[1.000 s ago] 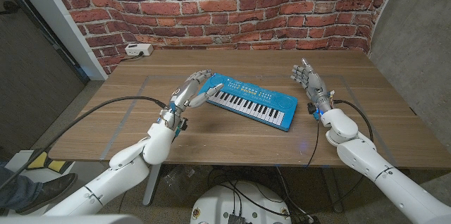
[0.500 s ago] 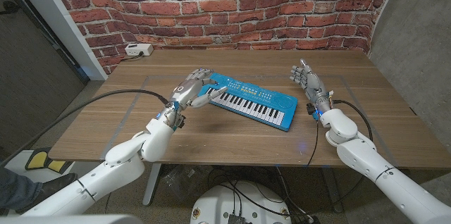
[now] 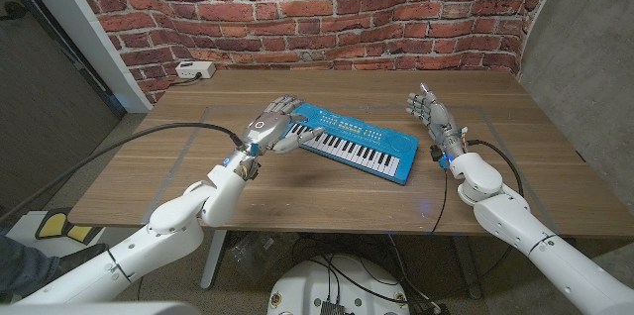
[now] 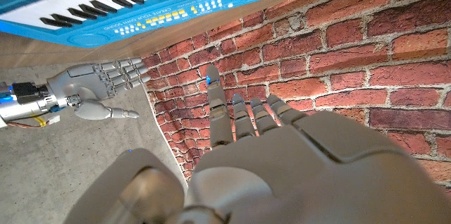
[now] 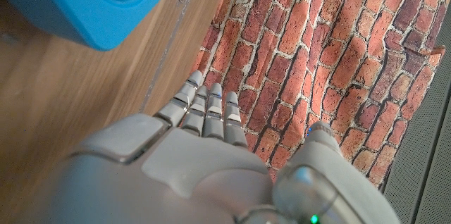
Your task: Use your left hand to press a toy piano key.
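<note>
Here the toy piano lies slantwise — keys toward the robot; left hand over its left end, fingers spread, holding nothing.

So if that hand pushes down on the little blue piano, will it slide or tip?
The toy piano looks like thin, light plastic lying flat, so tipping seems unlikely. On the smooth wooden table it might skid slightly under the left hand, which is at its end.
</note>
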